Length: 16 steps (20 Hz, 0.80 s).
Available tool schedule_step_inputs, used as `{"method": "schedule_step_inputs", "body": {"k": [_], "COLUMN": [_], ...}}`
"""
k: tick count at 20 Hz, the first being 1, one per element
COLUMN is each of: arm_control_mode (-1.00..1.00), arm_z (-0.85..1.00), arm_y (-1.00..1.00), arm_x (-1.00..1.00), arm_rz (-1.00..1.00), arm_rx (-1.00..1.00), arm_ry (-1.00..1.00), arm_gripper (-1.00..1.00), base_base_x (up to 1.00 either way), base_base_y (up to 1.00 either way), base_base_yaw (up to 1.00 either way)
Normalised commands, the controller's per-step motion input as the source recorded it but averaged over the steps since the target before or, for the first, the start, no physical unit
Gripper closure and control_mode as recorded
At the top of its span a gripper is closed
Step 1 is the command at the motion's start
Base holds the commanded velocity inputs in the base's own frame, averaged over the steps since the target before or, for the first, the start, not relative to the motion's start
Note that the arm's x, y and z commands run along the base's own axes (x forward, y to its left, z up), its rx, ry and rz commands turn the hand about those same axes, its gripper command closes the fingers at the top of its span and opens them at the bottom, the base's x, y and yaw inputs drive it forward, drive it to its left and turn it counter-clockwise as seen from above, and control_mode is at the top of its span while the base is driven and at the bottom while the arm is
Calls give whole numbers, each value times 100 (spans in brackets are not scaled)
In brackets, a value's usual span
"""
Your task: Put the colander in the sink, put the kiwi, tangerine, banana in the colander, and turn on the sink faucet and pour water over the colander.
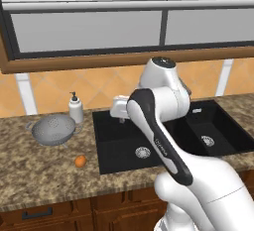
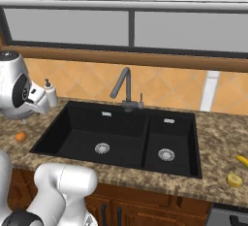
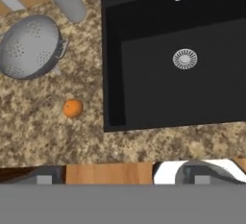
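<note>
The colander (image 1: 53,129) is seen on the surface left of the sink (image 1: 119,141), beside the tangerine (image 1: 80,161). It is judged light, rigid and smooth, best taken by its rim. The gripper is held wide apart, empty.

No readable text, label, brand, number or sign anywhere. Faint small dark marking along the white forearm (image 1: 161,143) of the arm in the left base view, too small and blurred to make out. Soap dispenser (image 1: 75,108), far left of the sink (image 1: 119,145), blank, without label.
</note>
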Motion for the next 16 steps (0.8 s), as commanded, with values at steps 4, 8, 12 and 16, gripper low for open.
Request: {"method": "schedule_step_inputs", "body": {"k": [4,8,12,16], "arm_control_mode": [-100,-100,-100,-100], "arm_z": [-15,-26,-22,-26], "arm_y": [58,71,69,57], "arm_x": [-2,21,41,47], "arm_rz": [-4,-7,-12,-5], "arm_rx": [10,2,0,0], "arm_ry": [0,0,0,4], "arm_gripper": [-100,-100,-100,-100], "base_base_x": [0,0,0,0], "base_base_y": [0,0,0,0], "base_base_yaw": [0,0,0,0]}}
